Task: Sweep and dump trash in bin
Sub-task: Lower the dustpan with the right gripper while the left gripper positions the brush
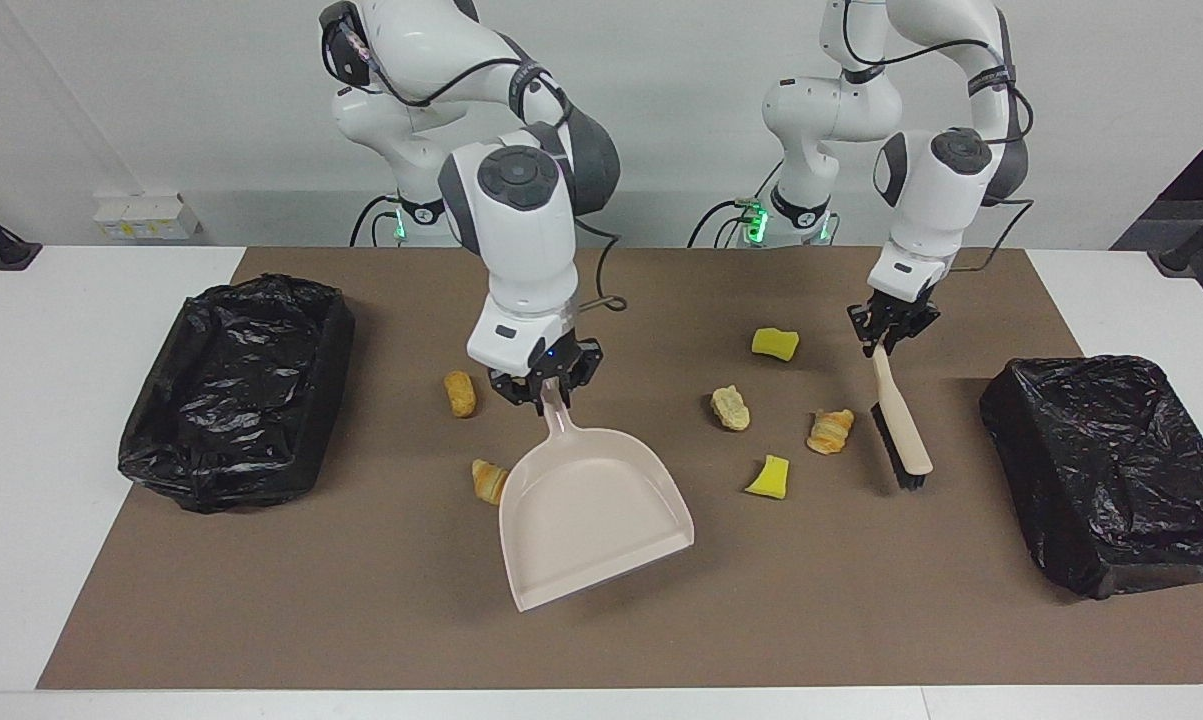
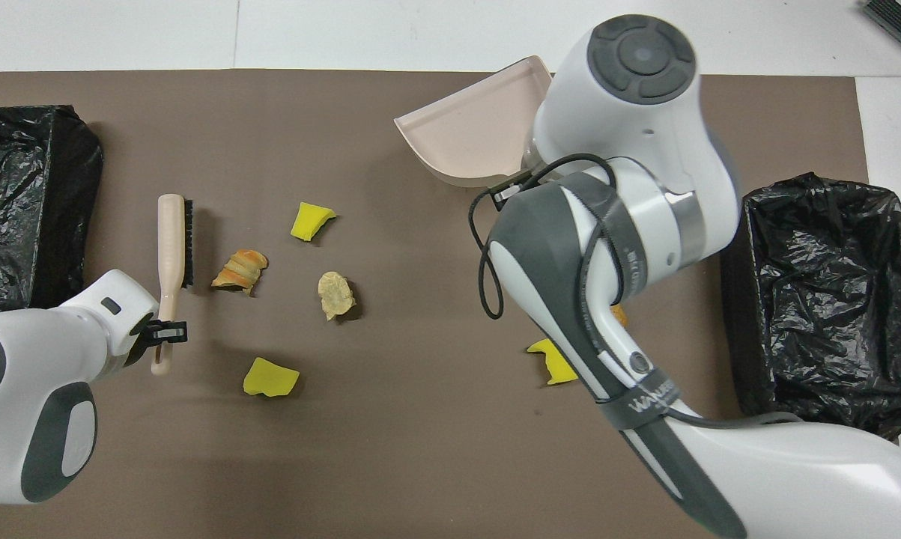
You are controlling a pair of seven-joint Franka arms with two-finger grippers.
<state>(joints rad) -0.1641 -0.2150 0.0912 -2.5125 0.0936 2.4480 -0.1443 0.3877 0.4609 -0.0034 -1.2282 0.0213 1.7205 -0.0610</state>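
One label, right arm (image 2: 648, 393): probably "WANJEED".

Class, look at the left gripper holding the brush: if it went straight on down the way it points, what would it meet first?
The left gripper points down over bare brown mat beside the croissant piece. Its brush would likely press into the mat first, though depth is uncertain.

Trash (image 1: 729, 408) between two bins (image 1: 236, 390)

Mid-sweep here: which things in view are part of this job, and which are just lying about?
Job: dustpan in right gripper, brush in left gripper, yellow sponge chunks, bread bits, two black-lined bins.
Lying about: brown mat, white boxes by the wall.
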